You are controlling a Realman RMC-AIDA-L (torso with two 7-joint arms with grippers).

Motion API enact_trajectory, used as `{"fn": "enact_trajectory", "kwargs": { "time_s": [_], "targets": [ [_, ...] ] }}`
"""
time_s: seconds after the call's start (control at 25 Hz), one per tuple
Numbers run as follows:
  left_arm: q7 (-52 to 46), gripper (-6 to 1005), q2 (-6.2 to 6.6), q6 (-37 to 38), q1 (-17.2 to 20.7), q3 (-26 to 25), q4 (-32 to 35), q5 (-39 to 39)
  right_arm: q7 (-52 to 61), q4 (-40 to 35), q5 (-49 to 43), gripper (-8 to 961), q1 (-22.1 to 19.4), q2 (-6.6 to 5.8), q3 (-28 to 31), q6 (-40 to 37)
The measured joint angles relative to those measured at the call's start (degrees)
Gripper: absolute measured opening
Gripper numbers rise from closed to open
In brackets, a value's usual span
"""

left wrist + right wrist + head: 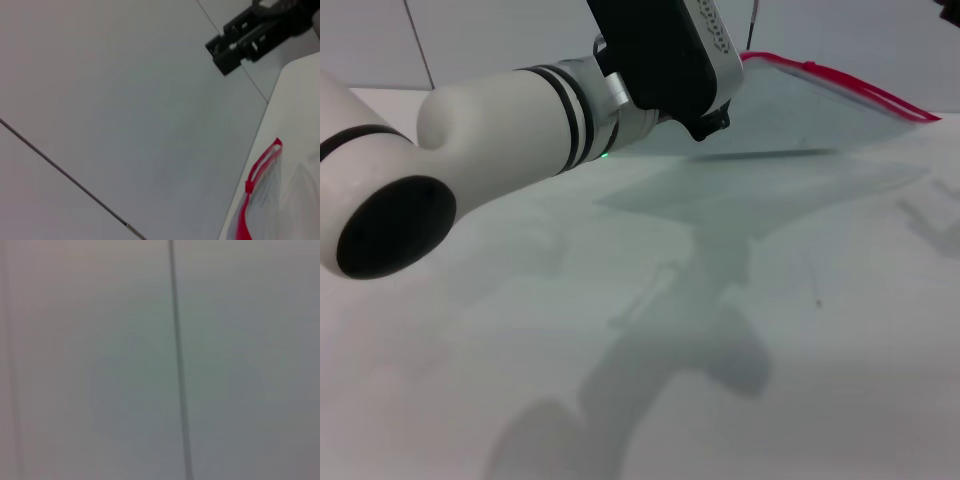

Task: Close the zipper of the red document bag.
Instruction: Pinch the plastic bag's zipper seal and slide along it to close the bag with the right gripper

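Observation:
The red document bag [800, 115] is held up by my left gripper over the far right of the white table, translucent and pale blue-grey. Its zipper [845, 85] is a thin red strip along the far edge. In the left wrist view the zipper [257, 175] runs near the table's edge, with a small red pull [248, 187] on it. My left arm reaches across from the left, and the black base of my left gripper [665, 50] hangs over the bag's near left corner, its top cut off by the frame. My right gripper [222, 52] shows dark and raised beyond the bag.
The white table [720, 380] stretches toward me, carrying only the arm's shadow. A pale wall with a thin dark seam [177, 365] stands behind it. The table's far edge [250, 155] runs just beyond the zipper.

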Motion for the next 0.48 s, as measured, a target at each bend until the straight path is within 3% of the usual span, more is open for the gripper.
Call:
{"fn": "enact_trajectory", "kwargs": {
  "time_s": [0.2,0.48],
  "targets": [
    [0.2,56,0.01,0.0,0.1,0.0,0.0,0.0,3.0,-4.2,-3.3,650,-0.2,0.16,-1.9,5.4],
    [0.6,55,0.0,0.3,0.1,0.1,0.0,0.0,3.6,-6.7,-6.0,648,0.6,0.13,-9.9,5.0]
  ]
}}
